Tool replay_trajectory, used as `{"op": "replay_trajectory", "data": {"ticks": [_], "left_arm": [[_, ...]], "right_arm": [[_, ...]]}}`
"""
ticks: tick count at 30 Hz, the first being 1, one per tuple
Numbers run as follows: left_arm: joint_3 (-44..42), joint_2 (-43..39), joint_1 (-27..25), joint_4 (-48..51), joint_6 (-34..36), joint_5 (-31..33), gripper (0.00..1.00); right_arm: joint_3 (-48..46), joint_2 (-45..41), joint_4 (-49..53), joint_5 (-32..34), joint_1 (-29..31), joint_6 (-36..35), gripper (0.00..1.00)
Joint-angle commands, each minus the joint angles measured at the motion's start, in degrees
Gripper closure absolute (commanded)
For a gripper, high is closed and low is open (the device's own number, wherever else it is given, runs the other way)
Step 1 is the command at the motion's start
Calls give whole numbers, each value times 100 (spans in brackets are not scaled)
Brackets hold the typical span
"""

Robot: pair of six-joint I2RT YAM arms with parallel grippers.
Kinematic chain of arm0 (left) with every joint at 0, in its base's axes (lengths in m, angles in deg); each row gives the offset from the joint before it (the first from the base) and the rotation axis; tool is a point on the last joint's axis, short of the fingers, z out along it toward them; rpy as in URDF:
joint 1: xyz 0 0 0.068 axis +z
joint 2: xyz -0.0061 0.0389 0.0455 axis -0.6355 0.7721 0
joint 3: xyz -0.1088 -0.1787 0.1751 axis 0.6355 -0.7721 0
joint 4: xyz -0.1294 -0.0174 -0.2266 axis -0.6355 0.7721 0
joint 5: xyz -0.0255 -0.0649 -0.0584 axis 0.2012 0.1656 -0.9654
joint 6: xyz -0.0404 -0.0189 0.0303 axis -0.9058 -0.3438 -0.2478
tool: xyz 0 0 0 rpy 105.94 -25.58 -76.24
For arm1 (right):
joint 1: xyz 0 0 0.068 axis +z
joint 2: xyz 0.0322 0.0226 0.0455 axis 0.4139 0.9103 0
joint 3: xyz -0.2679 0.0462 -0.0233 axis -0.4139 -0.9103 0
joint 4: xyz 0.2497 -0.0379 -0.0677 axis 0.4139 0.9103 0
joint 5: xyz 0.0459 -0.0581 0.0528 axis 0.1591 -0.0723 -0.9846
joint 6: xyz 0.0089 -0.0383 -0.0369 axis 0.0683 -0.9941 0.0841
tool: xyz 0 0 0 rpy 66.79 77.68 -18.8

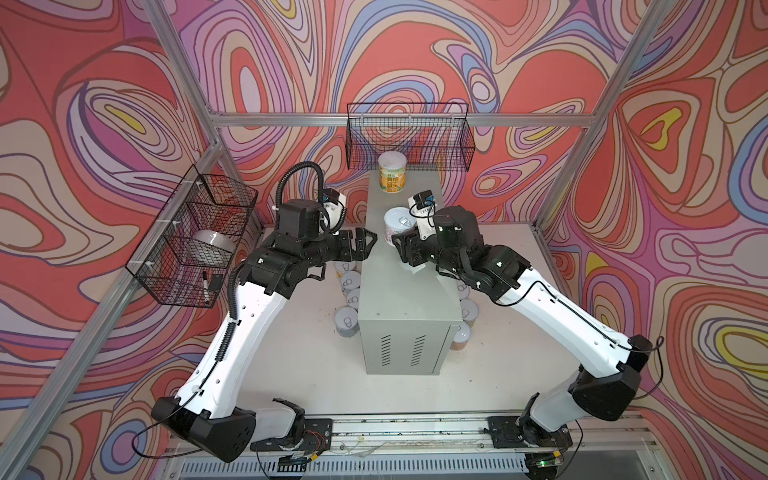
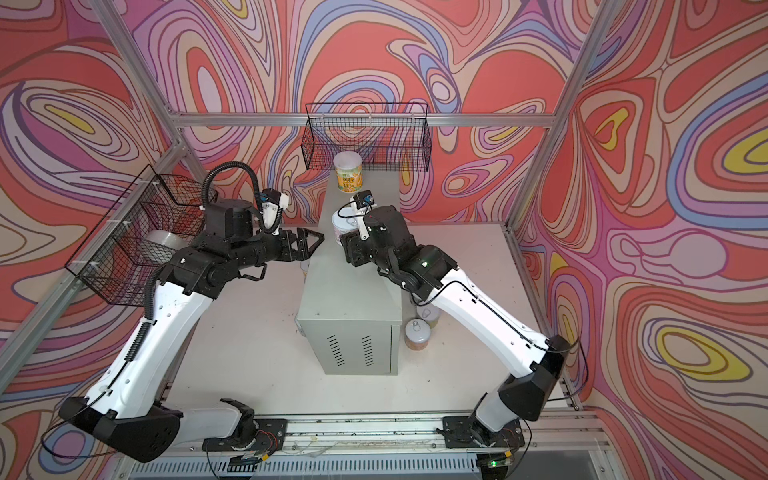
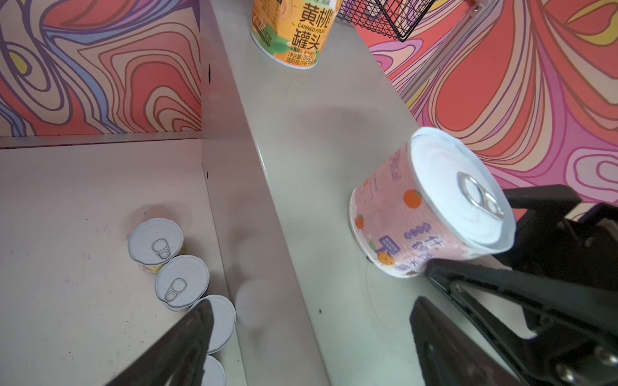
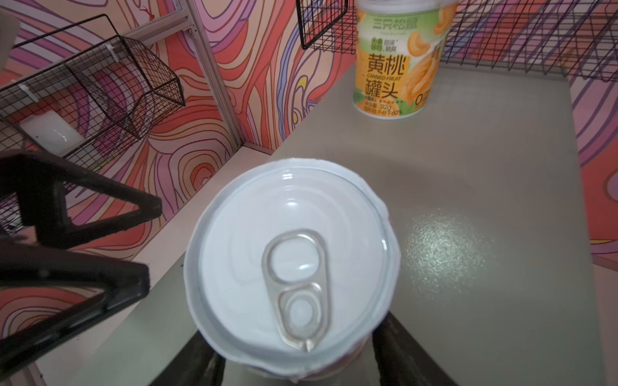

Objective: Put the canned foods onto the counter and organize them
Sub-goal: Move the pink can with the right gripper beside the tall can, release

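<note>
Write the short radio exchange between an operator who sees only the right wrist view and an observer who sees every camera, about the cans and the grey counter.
Operator: The right claw straddles a can, but I see it only from above. Which one is it?
Observer: The left wrist view shows its side: pink paper printed with small oranges.
Operator: Are any others waiting on the tabletop?
Observer: Yes. In a top view a row of cans stands on it, along the side of the counter nearest the left arm.
</note>
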Motion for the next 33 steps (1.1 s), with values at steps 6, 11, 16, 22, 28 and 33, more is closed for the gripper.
{"op": "replay_trajectory", "data": {"ticks": [6,11,16,22,28,33], "left_arm": [[-77,83,271,-232,103,-236,8],[-97,103,412,-243,131,-295,8],[-141,150,532,-297,114,-351,9],[-221,219,630,-394,63,-427,10],[-264,283,670,-412,61,-458,10],[-257,302,702,-412,65,-467,10]], "right_arm": [[422,529,-22,490,-386,130,31],[504,681,-272,318,-738,213,32],[763,893,-479,-42,-1058,215,34],[1402,1418,-402,-133,-1277,84,34],[1988,1841,-291,-124,-1413,135,35],[2365,2082,-138,7,-1508,176,36]]}}
